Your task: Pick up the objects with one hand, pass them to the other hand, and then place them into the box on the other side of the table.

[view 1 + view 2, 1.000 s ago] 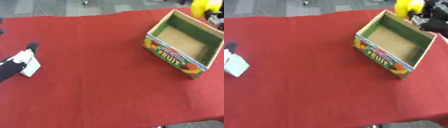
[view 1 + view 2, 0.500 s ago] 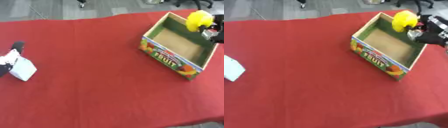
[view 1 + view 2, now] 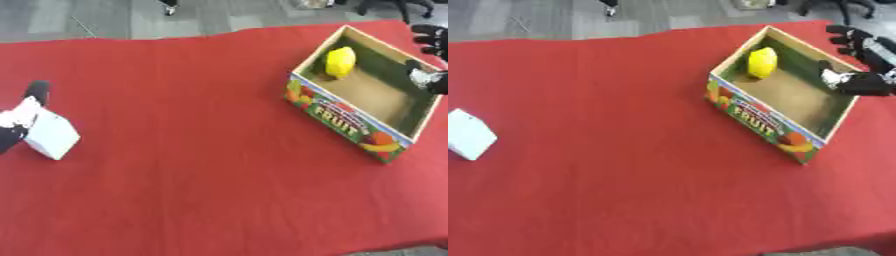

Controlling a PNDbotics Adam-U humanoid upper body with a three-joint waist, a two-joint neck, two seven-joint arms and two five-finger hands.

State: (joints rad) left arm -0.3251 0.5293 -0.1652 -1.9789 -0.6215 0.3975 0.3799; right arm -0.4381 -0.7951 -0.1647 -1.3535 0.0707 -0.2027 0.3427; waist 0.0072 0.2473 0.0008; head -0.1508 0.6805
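While the yellow fruit [image 3: 761,62] lies in the box [image 3: 754,116], right robot hand [image 3: 857,49] hovers released.

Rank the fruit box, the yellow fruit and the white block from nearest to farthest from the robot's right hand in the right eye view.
1. Fruit box, right beside the right hand.
2. Yellow fruit, in the box's far corner.
3. White block, at the table's left edge.

Table: a red cloth [image 3: 192,165] is covering it from edge to edge.
Floor: grey floor [image 3: 114,17] is showing beyond the far edge.
Far edge: dark shapes are standing there, too blurred to name.
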